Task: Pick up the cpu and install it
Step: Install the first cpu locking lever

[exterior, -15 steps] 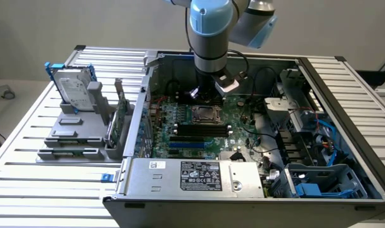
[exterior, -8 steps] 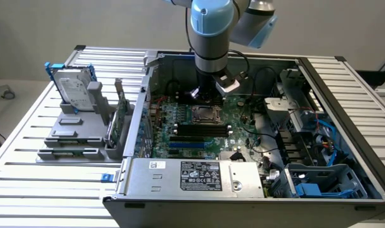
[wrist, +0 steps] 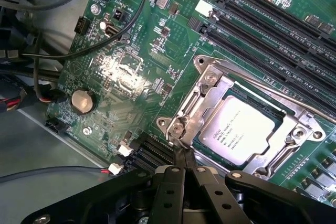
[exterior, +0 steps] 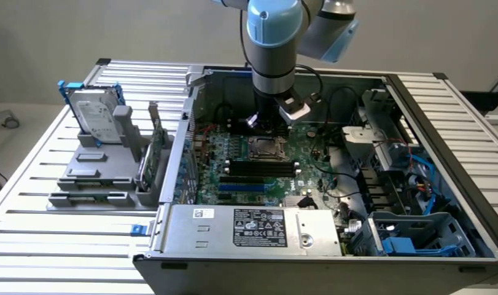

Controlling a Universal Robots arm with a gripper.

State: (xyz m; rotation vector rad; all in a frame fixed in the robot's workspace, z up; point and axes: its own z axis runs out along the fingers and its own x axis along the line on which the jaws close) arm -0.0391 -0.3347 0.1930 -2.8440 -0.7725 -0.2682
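Hovering over motherboard [wrist: 131, 77] inside open computer case [exterior: 445, 110], my jaws [wrist: 185, 170] closed, holding nothing. Cpu [wrist: 242, 130] sits in socket frame [wrist: 207, 95], near memory slots [wrist: 273, 30]. Judgement: keep tips square above socket corner, avoid scraping chip top or nearby cables [wrist: 58, 55].
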